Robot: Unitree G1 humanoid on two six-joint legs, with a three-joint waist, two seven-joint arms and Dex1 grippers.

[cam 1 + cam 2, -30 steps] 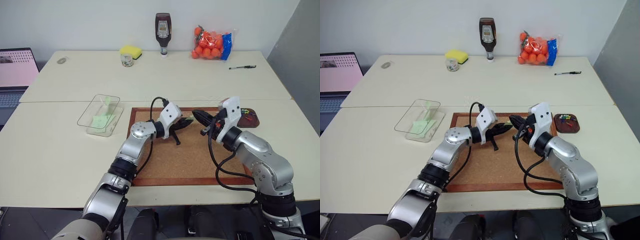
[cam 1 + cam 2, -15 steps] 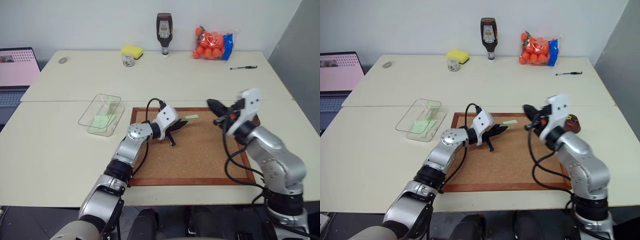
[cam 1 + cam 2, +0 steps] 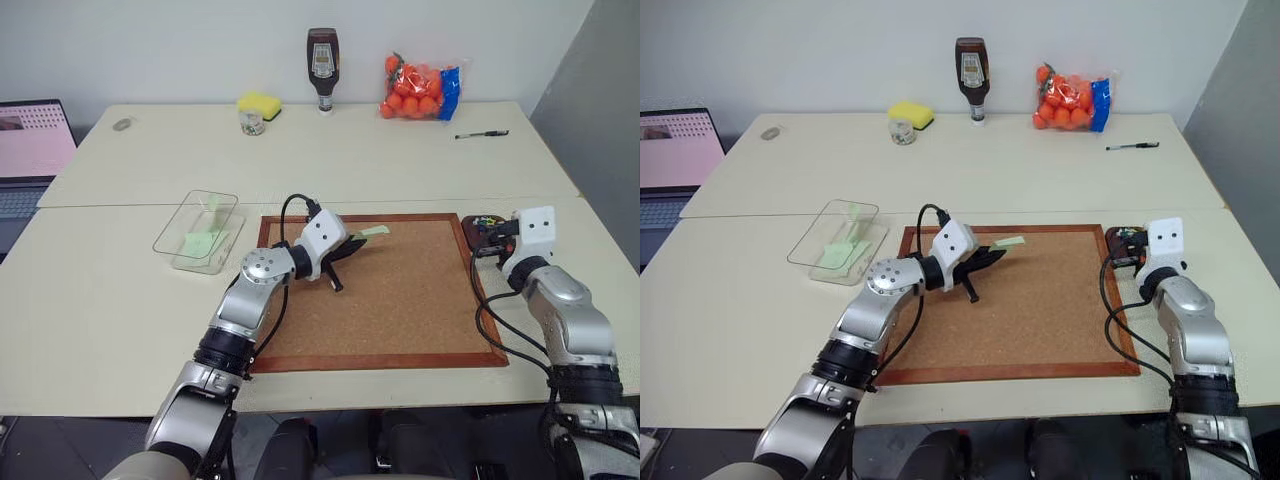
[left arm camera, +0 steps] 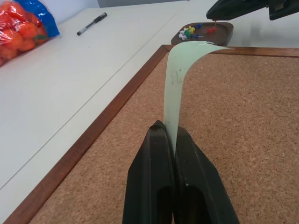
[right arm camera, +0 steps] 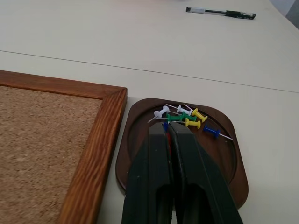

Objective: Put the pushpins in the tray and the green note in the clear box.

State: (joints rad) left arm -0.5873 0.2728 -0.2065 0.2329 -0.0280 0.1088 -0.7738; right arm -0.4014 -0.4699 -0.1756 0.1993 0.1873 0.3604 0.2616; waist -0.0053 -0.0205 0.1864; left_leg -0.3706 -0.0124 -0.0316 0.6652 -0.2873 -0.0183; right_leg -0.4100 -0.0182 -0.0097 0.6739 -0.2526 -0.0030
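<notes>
Two grippers are at work on your table, and both have their fingers pressed together. Your left gripper point(image 3: 343, 252) sits over the upper left part of the corkboard point(image 3: 400, 300), pinching the green note point(image 4: 180, 81) by one end; your left wrist view shows the slip rising from between the fingertips and curling over at its free end, which the head views give you merely as a small pale flag point(image 3: 1007, 242) above the cork. That same wrist view catches the right gripper's dark fingers point(image 4: 238, 7) in the far corner with a red-headed pin at their tip, above the tray point(image 4: 205, 32); the head views are too small to confirm it.

Your right gripper point(image 5: 167, 132) hangs over the tray point(image 5: 236, 186), which lies just beside the corkboard's right frame. Its own wrist view shows you the pushpins point(image 5: 184, 117) lying in the dish: white, green, yellow and blue. From the head the tray point(image 3: 472, 226) is half hidden behind the wrist.

Left of the corkboard, the clear box point(image 3: 198, 230) holds pale green slips already. Farther back you have a pen point(image 3: 482, 134), a bag of oranges point(image 3: 418, 87), a sauce bottle point(image 3: 321, 56) and a yellow sponge point(image 3: 260, 102).
</notes>
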